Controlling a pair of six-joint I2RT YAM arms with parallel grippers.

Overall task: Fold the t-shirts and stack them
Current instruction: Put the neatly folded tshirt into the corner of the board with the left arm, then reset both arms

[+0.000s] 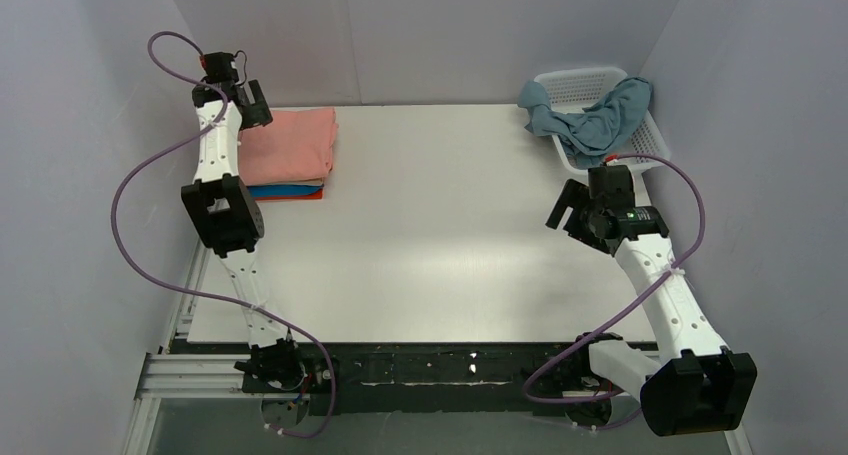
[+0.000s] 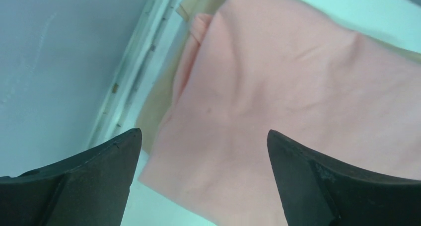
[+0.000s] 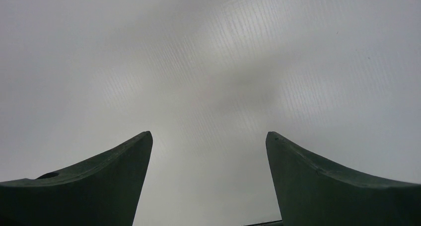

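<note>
A folded salmon pink t-shirt (image 1: 288, 143) tops a stack at the table's back left, with beige tan (image 1: 300, 183), bright blue (image 1: 280, 190) and orange (image 1: 312, 195) edges showing beneath it. My left gripper (image 1: 255, 103) hovers over the stack's back left corner, open and empty; in the left wrist view the pink shirt (image 2: 278, 97) lies below the gripper (image 2: 203, 136), and a beige tan edge (image 2: 161, 99) peeks out. A dusty grey-blue t-shirt (image 1: 595, 120) lies crumpled in the basket. My right gripper (image 1: 562, 212) (image 3: 208, 136) stands open over bare table.
A white lattice basket (image 1: 580, 80) sits at the back right corner. Grey walls close in on the left, back and right. The white tabletop (image 1: 440, 235) stretches between the stack and the basket.
</note>
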